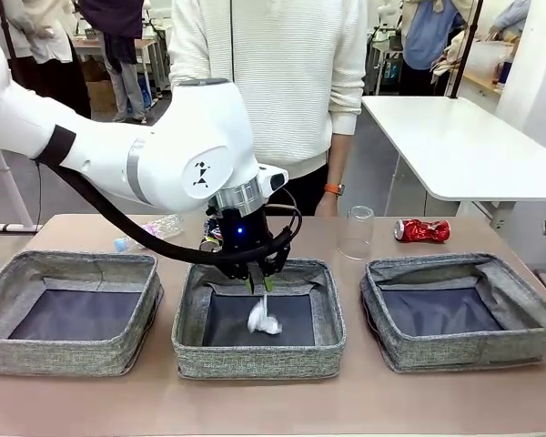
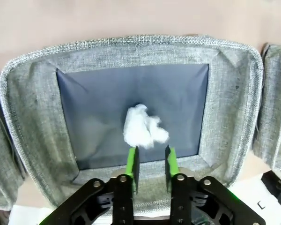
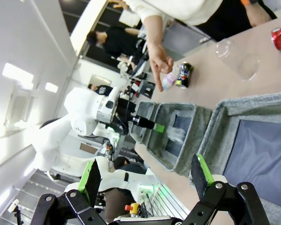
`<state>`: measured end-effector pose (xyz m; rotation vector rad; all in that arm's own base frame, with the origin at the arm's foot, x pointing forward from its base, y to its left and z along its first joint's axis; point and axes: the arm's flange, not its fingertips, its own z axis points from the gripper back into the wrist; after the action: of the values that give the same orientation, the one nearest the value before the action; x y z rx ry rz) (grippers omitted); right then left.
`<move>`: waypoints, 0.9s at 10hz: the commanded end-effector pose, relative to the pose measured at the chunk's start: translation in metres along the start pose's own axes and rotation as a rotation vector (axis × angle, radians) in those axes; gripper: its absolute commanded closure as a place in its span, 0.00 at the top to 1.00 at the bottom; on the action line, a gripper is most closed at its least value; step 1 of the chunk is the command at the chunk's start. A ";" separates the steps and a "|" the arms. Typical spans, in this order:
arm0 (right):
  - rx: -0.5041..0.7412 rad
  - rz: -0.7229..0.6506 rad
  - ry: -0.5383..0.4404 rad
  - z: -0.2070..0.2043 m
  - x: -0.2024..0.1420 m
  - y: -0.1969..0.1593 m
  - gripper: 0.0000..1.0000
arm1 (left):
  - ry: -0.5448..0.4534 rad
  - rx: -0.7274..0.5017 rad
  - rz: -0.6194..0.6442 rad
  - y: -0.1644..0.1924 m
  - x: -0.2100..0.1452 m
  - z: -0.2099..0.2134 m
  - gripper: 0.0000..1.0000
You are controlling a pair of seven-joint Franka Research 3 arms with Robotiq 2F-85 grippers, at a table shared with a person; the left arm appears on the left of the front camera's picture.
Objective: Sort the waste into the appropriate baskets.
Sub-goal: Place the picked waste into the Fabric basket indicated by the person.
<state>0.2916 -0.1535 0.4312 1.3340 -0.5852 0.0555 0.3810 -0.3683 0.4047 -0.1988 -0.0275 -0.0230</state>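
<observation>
Crumpled white paper ball [image 2: 143, 126], one only, was just beyond the fingertips of the left hand [image 2: 151, 161], directly under it and inside the middle basket [image 1: 255, 360]. Whether it lay on the navy lining or hung just above it I could not tell. The left hand pointed straight down with its two green pads [image 2: 131, 161] a moderate way apart, holding nothing and not pinching the ball.

Three grey baskets sat in a row on the worktop [image 1: 273, 401]. One was under the left hand, one just beside it on the hand's left [image 1: 64, 355], and one on its right [image 1: 464, 350]. The two outer baskets showed only bare lining.

The right hand [image 3: 147, 173] had its fingers spread wide around nothing, with the right-side basket's lining beyond them.

Past the baskets, beyond the left hand, four more pieces of waste lay on the worktop. To its left one clear bottle with pink label [image 1: 155, 229] lay on its side, and one dark printed can [image 3: 183, 75] lay on its side just beside the bottle. To its right stood one clear plastic cup [image 1: 357, 232], and farther right one crushed red can [image 1: 422, 230] lay on its side. That made two cans in all.

Farthest off, one person in a white jumper [image 1: 273, 82] stood at the worktop's far edge.
</observation>
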 end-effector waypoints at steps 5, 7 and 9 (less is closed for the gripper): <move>0.015 0.023 -0.016 -0.001 0.002 0.000 1.00 | -0.001 0.007 0.026 -0.002 0.002 0.007 1.00; 0.015 0.023 -0.016 -0.001 0.002 0.000 1.00 | 0.004 -0.018 0.025 0.000 0.001 0.014 1.00; 0.015 0.023 -0.016 -0.001 0.002 0.000 1.00 | 0.040 -0.130 -0.032 0.014 -0.004 0.044 1.00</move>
<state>0.2916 -0.1535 0.4312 1.3340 -0.5851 0.0556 0.3837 -0.3659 0.4265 -0.2593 -0.0193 -0.0170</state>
